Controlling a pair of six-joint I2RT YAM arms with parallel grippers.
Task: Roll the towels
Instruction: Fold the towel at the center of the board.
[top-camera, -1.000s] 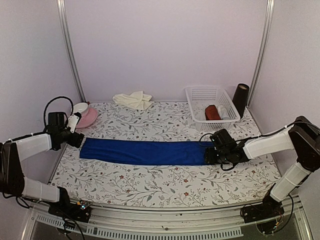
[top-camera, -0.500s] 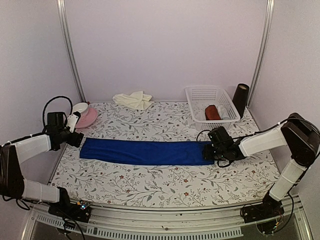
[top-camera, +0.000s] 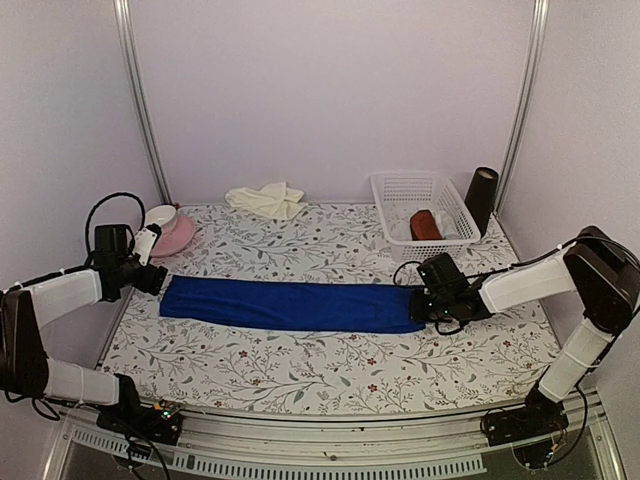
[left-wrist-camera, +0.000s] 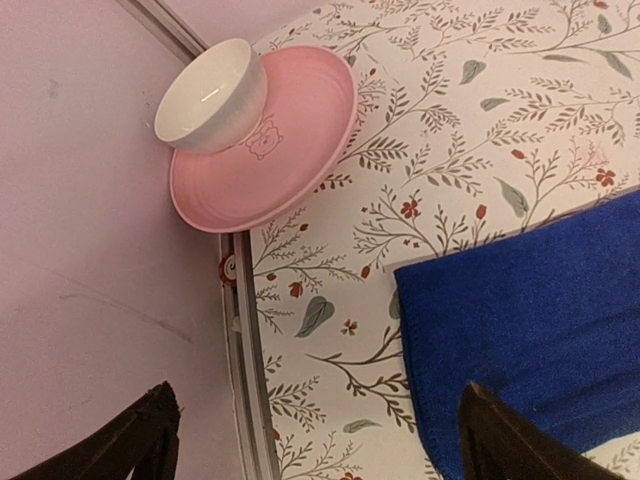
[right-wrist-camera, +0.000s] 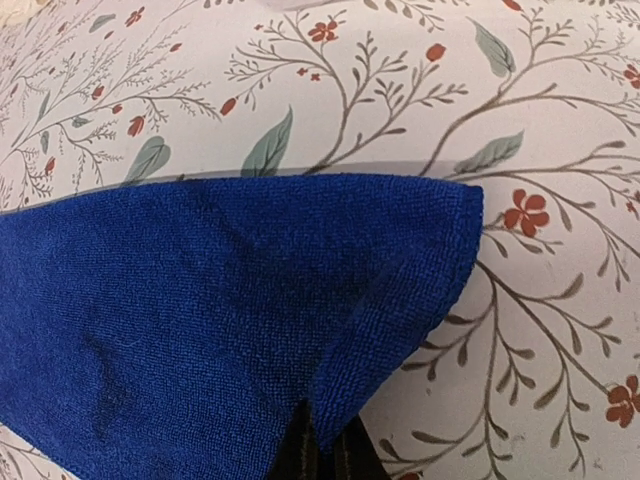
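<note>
The royal blue towel (top-camera: 290, 305) lies flat in a long strip across the middle of the table. My right gripper (top-camera: 418, 305) is at its right end, shut on a pinched fold of the blue towel (right-wrist-camera: 200, 300); in the right wrist view the dark fingertips of the right gripper (right-wrist-camera: 325, 452) meet under the raised cloth edge. My left gripper (top-camera: 158, 278) hovers open by the towel's left end. In the left wrist view the left gripper (left-wrist-camera: 320, 440) has its jaws wide apart, one over the blue towel (left-wrist-camera: 530, 330) corner. The cream towel (top-camera: 265, 198) lies crumpled at the back wall.
A white basket (top-camera: 405, 190) at the back right holds a dark red roll (top-camera: 425, 225). A black cylinder (top-camera: 482, 198) stands beside it. A pink plate (left-wrist-camera: 290, 150) carrying a white bowl (left-wrist-camera: 210, 95) sits at the back left, near the table's edge rail (left-wrist-camera: 240, 340).
My right gripper has closed on the blue towel's right end and shifted slightly toward the back. The left arm has not moved.
</note>
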